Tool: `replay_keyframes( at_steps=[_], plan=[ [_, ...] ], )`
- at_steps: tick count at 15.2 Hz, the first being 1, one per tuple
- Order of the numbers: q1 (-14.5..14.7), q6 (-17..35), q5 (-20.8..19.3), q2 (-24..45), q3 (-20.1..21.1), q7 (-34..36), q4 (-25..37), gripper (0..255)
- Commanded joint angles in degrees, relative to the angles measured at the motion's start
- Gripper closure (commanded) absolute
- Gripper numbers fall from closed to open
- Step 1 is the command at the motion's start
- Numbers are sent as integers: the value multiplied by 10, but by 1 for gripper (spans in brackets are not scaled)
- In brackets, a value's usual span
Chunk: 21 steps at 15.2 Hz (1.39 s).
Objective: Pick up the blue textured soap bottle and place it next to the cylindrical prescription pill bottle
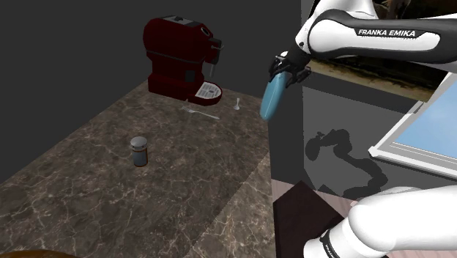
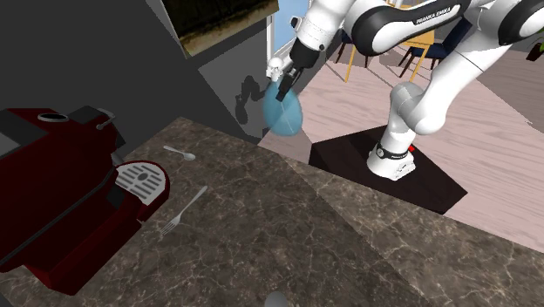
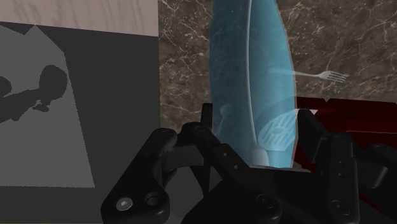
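Observation:
The pale blue, see-through soap bottle [image 1: 272,97] hangs in the air above the counter's edge, its neck clasped by my black gripper [image 1: 283,72]. From the second exterior view the bottle [image 2: 282,112] is a flat oval hanging below the gripper [image 2: 286,78]. In the wrist view the bottle [image 3: 252,83] stretches away from between the fingers [image 3: 210,137], which are shut on its neck. The pill bottle [image 1: 138,152], a small grey cylinder with a cap, stands upright on the marble counter [image 1: 183,183], far from the gripper towards the shoulder view's left.
A dark red coffee machine [image 1: 178,59] stands at the counter's far end, with a fork [image 1: 200,112] and a spoon [image 1: 237,104] lying in front of it. The counter ends at a drop beside the robot's stand [image 1: 307,220]. A dark wall rises behind.

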Motion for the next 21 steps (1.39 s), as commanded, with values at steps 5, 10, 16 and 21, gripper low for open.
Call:
replay_keyframes(
  at_steps=[5, 10, 16, 21],
  plan=[
    [0, -46, 1, 2, -2, -4, 48, 255],
    [-1, -84, 1, 7, -3, -7, 91, 255],
    [-2, -129, 1, 17, -3, -10, 146, 255],
    [4, -142, -6, 48, 31, 32, 188, 255]
  ],
)
